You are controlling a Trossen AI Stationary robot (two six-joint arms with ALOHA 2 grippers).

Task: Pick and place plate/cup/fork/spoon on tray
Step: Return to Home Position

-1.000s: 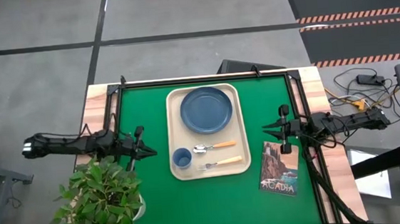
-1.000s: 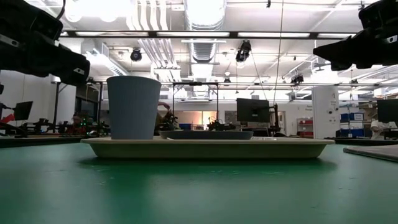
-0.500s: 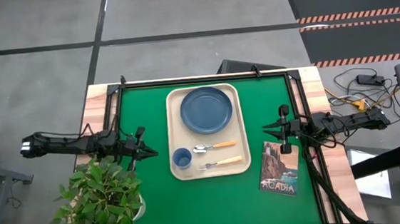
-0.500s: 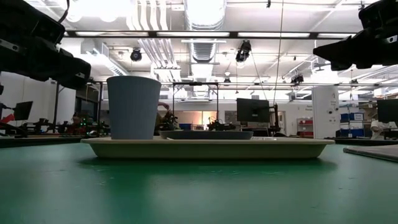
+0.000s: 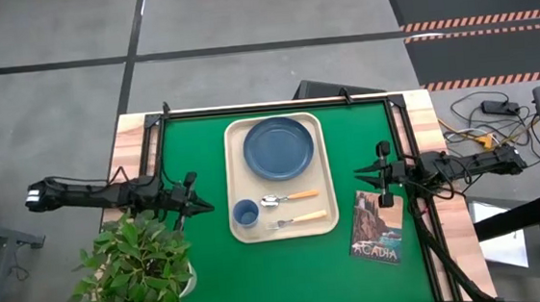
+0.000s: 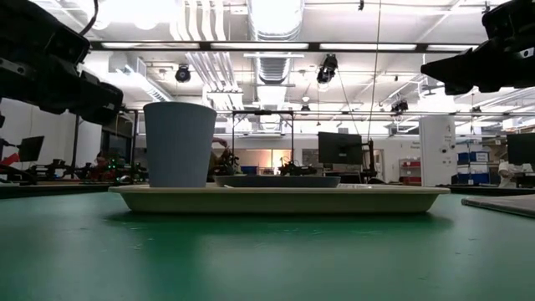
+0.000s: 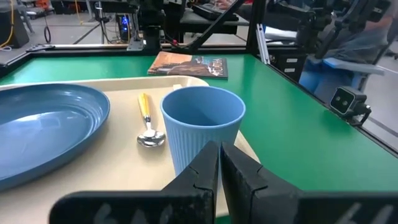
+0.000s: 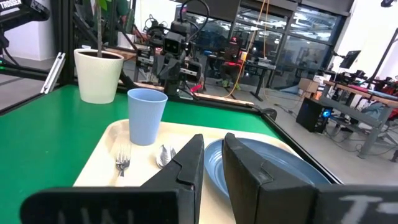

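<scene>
The cream tray lies in the middle of the green mat. On it, the blue plate rests flat at the far end. The blue cup stands upright at the near left corner. Spoon and fork lie side by side to the right of the cup, handles pointing right. My left gripper hovers left of the tray, shut, pointing at the cup. My right gripper hovers right of the tray, its fingers a narrow gap apart with nothing between them.
A potted plant stands at the near left corner, beside my left arm. A book lies on the mat right of the tray, just near my right gripper. Black rails border the mat. Bare mat lies between the tray and the table's near edge.
</scene>
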